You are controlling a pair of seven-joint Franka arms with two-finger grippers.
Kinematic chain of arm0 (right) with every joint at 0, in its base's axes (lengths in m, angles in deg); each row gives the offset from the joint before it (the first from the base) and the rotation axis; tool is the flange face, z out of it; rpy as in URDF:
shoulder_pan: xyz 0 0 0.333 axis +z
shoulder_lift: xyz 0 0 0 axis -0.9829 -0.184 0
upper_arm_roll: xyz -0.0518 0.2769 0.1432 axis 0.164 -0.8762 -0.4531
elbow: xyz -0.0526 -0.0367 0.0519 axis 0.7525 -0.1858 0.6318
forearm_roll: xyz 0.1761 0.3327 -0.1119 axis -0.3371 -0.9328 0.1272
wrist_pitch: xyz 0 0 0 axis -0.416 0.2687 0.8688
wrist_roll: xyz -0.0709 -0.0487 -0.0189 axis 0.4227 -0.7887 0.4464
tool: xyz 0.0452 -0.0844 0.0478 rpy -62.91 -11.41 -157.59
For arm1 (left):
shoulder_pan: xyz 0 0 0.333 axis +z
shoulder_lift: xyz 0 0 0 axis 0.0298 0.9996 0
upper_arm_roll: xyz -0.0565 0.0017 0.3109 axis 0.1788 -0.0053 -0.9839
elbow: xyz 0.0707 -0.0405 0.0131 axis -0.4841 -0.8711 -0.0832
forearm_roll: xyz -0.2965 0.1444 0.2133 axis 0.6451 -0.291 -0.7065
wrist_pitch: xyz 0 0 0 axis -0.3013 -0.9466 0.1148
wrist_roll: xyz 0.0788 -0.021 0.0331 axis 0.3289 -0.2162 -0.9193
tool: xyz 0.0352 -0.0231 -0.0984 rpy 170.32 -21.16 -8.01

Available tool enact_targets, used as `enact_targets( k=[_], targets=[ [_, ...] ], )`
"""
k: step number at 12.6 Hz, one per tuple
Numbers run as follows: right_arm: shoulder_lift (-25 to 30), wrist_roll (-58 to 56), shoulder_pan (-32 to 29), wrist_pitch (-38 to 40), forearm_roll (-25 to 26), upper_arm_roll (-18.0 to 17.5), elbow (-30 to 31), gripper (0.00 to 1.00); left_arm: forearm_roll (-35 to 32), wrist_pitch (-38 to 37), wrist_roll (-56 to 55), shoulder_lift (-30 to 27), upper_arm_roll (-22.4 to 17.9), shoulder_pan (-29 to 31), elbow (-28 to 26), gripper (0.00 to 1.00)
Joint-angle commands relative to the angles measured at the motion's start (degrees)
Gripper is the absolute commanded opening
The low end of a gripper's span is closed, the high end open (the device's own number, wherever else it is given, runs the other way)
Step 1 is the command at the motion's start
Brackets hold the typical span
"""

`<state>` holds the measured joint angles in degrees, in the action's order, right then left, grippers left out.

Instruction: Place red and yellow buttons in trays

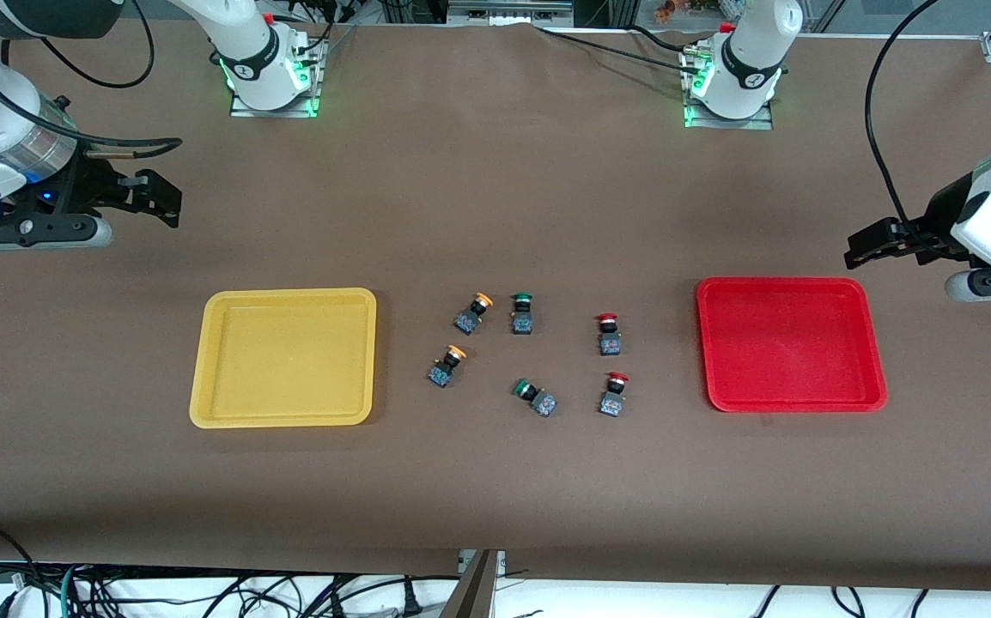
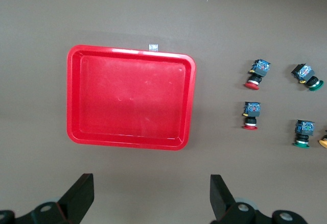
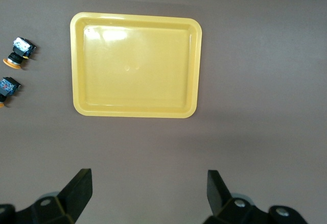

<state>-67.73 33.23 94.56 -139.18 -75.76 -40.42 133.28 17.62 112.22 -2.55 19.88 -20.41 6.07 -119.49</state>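
Six push-button switches sit on the brown desk (image 1: 495,172) between the two trays, none in a tray yet. Left claw (image 1: 869,245) hangs over bare desk at the left arm's end, fingers (image 2: 82,196) spread wide, holding nothing. Red tray (image 1: 792,343) lies just below that claw's reach, nearer the front camera, and is empty. Right claw (image 1: 161,197) hangs over bare desk at the right arm's end, fingers (image 3: 79,191) also spread, empty. Yellow tray (image 1: 283,357) lies near it, nearer the front camera, and is empty too.

Closest to the left claw: two red-capped buttons, one (image 1: 609,334) farther from the front camera, the other (image 1: 613,394) nearer, both just beside the red tray but apart from it. Closest to the right claw: two orange-yellow-capped buttons, one (image 1: 472,312) farther, one (image 1: 446,366) nearer, both tilted, beside the yellow tray without touching it. Two green-capped switches sit between those pairs: one (image 1: 522,313) upright, the other (image 1: 535,396) lying tilted, well apart from either claw.
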Motion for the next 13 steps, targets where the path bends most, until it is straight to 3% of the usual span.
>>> enact_targets(
  k=[1,8,13],
  targets=[
    [0.6,0.5,0.1,0.0,0.5,0.0,-0.3,0.99,-0.5,-1.4,-0.7,1.0,0.1,-0.1,2.0,1.0],
    [0.6,0.5,0.1,0.2,0.5,0.0,-0.3,0.99,-0.4,-1.3,-0.9,1.1,0.5,-0.8,2.0,1.0],
    [0.6,0.5,0.1,0.2,0.5,0.0,-0.2,0.99,0.1,-0.4,-2.3,5.1,1.6,-4.4,1.4,1.0]
  ],
)
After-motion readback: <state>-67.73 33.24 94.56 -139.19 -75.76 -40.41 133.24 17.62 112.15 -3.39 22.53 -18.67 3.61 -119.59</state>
